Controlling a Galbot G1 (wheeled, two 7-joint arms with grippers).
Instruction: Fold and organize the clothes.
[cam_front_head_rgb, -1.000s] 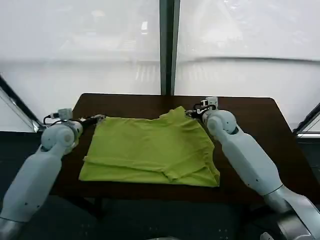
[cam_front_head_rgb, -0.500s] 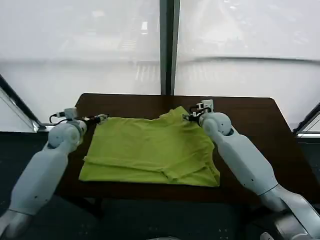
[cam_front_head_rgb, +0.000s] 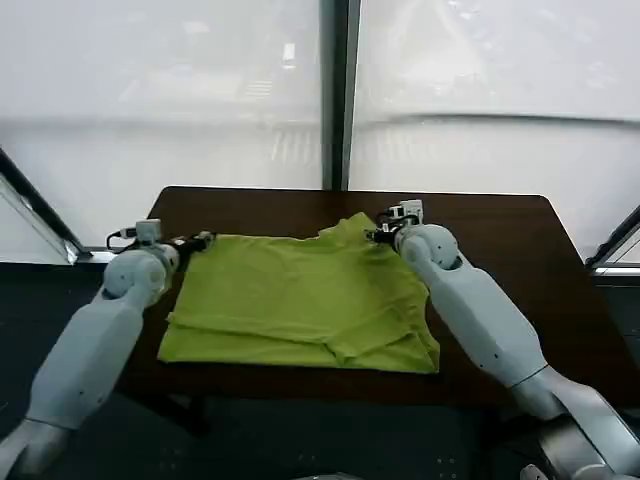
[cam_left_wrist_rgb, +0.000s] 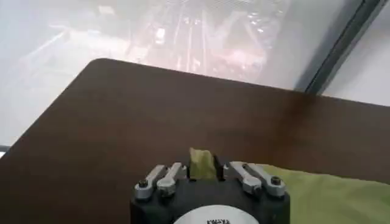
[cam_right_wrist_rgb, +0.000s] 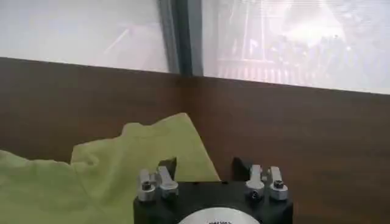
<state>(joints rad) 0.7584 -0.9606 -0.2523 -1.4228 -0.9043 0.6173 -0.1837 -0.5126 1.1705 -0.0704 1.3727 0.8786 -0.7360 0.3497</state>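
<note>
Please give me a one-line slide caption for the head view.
Both claws, left and right, at the far corners of a lime-green soft-fabric T-shirt on a dark brown table.

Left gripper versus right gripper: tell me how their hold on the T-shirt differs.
The left gripper is shut on the T-shirt's far left corner; the right gripper stands open, fabric between its fingers unpinched. The left corner bunches up; by the right, cloth lies flat. Both sit at the shirt's far edge on the table.
</note>
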